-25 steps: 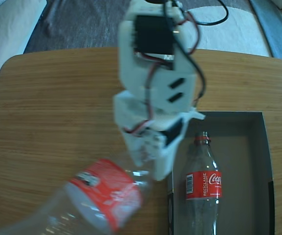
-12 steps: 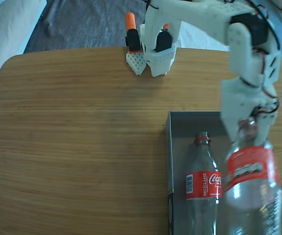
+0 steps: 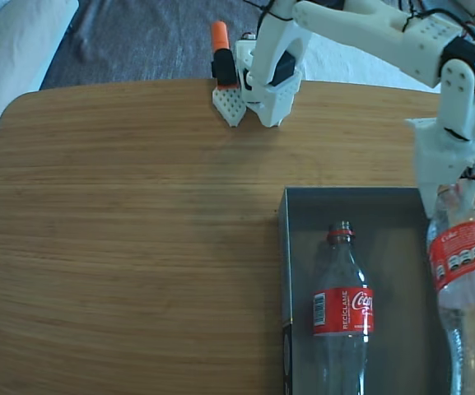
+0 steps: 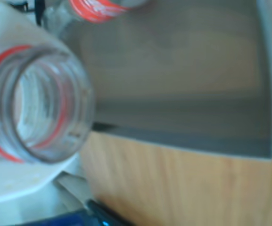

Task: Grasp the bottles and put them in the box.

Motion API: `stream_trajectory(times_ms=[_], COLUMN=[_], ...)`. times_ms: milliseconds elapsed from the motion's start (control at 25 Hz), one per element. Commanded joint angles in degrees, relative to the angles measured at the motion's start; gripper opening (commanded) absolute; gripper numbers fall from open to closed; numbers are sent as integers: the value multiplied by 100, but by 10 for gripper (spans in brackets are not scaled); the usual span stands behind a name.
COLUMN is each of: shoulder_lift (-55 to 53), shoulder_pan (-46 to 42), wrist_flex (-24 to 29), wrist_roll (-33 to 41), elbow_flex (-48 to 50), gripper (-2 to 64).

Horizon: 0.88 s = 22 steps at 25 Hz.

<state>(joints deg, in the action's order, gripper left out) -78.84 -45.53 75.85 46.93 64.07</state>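
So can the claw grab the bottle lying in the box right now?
Probably not yet. The claw looks shut on the other bottle, held over the right side of the box. The lying bottle itself is uncovered.

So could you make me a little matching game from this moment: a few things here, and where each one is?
Things:
1. bottle with the Coca-Cola label facing up
2. second bottle
3. box
4. orange-topped part

Places:
a. at the table's far edge
b. held by its neck over the box's right side
c. lying inside the box
d. on the wooden table

Pairs: 1-c, 2-b, 3-d, 4-a
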Motion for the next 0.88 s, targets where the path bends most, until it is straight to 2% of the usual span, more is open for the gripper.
stream_trajectory(times_ms=[0,280,520,720,840], shoulder_lift=[-53,264,633,853,1020], shoulder_pan=[-44,9,70,352,439], wrist_flex=[-9,0,589,624,633], wrist_roll=[-9,44,79,88,334], elbow_flex=[-369,-308,-369,-659,-870], gripper=[20,20,20,20,20])
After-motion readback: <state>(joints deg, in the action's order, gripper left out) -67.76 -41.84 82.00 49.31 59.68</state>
